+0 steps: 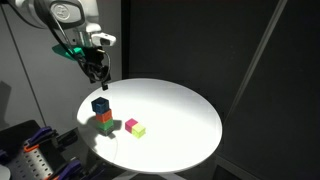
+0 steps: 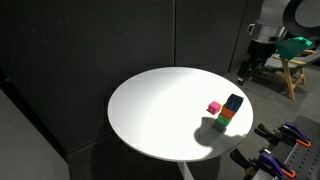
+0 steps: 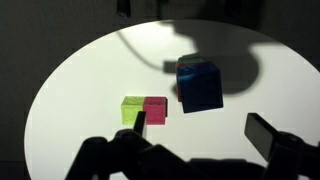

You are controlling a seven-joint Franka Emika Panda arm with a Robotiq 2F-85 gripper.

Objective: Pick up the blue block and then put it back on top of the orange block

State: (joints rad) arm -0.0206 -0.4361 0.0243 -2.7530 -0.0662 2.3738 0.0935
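Observation:
The blue block [image 1: 101, 104] sits on top of a stack on the round white table [image 1: 180, 110]. Under it are the orange block [image 1: 105, 116] and a green cube [image 1: 106, 127]. The stack also shows in an exterior view with the blue block [image 2: 234, 102] over the orange block [image 2: 227, 114]. In the wrist view the blue block [image 3: 199, 84] is seen from above and hides most of the blocks below it. My gripper [image 1: 96, 72] hangs above and behind the stack, open and empty, and its fingers [image 3: 200, 135] frame bare table.
A pink cube [image 1: 131, 125] and a yellow-green cube [image 1: 139, 130] lie side by side on the table next to the stack; they also show in the wrist view [image 3: 155, 110]. Tool racks stand beyond the table edge [image 2: 280, 140]. Dark panels surround the table.

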